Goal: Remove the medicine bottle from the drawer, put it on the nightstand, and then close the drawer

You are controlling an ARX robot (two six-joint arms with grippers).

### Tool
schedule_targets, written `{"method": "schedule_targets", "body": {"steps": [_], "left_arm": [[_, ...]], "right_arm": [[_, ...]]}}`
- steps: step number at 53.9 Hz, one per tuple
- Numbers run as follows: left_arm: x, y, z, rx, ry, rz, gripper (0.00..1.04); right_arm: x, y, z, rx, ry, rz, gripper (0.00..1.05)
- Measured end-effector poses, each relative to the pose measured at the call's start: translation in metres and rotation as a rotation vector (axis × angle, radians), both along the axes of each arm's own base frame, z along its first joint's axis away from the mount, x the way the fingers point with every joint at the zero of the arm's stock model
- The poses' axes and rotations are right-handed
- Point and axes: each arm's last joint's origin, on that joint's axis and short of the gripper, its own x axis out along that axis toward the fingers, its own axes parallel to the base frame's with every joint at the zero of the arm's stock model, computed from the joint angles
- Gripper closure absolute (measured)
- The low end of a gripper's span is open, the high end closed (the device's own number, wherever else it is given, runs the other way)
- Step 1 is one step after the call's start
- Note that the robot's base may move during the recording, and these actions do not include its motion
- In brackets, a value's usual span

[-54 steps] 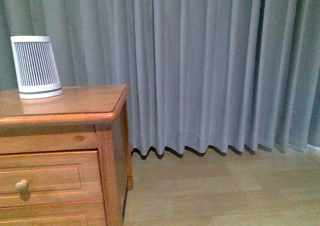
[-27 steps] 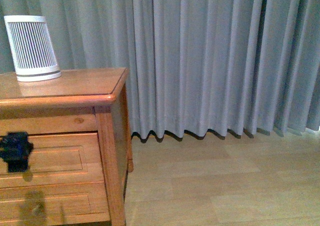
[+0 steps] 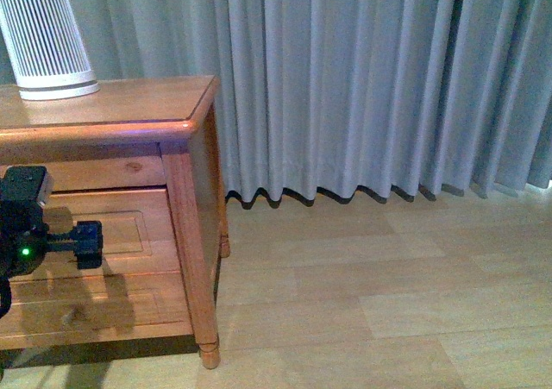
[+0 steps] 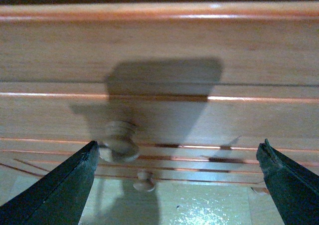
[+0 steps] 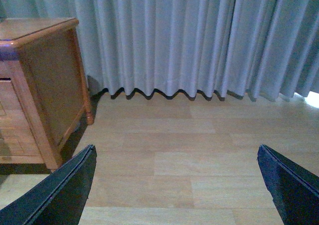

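A grey curtain (image 3: 371,78) hangs far behind both grippers, above a pale wood floor (image 3: 371,303). The nightstand (image 3: 129,104) stands straight ahead of the left gripper (image 3: 86,244) and off to one side of the right gripper (image 5: 177,147), whose fingers are spread wide over the floor. A white ribbed device (image 3: 47,35) sits on the nightstand's top, above the left gripper. The drawer (image 3: 138,229) sits flush, just ahead of the left gripper's wide-spread fingers (image 4: 60,190). Its knob (image 4: 119,141) lies between them, untouched.
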Motion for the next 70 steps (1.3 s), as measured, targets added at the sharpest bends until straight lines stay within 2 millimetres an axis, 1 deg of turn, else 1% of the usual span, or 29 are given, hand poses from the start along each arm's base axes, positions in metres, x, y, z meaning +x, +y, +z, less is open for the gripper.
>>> {"method": "schedule_targets", "body": {"steps": [11,26,43,44,48,49,54,60,63,70], "left_arm": [[0.004,0.012,-0.001,-0.005,-0.010,-0.013,0.07],[0.006,0.017,-0.012,-0.028,-0.006,-0.065,0.07],[0.009,0.024,-0.016,-0.026,-0.011,-0.054,0.07],[0.010,0.025,-0.016,-0.023,-0.011,-0.052,0.09],[0.010,0.028,-0.017,-0.019,-0.010,-0.045,0.27],[0.010,0.028,-0.017,-0.018,-0.010,-0.046,0.28],[0.010,0.029,-0.017,-0.011,-0.015,-0.046,0.52],[0.010,0.033,-0.016,0.006,-0.026,-0.043,0.75],[0.010,0.033,-0.016,0.010,-0.029,-0.043,0.79],[0.008,0.032,-0.017,0.024,-0.044,-0.047,0.79]], "right_arm": [[0.000,0.000,0.000,0.000,0.000,0.000,0.07],[0.000,0.000,0.000,0.000,0.000,0.000,0.07],[0.000,0.000,0.000,0.000,0.000,0.000,0.07],[0.000,0.000,0.000,0.000,0.000,0.000,0.07],[0.000,0.000,0.000,0.000,0.000,0.000,0.07],[0.000,0.000,0.000,0.000,0.000,0.000,0.07],[0.000,0.000,0.000,0.000,0.000,0.000,0.07],[0.000,0.000,0.000,0.000,0.001,0.000,0.07],[0.000,0.000,0.000,0.000,0.000,0.000,0.07],[0.000,0.000,0.000,0.000,0.000,0.000,0.07]]}}
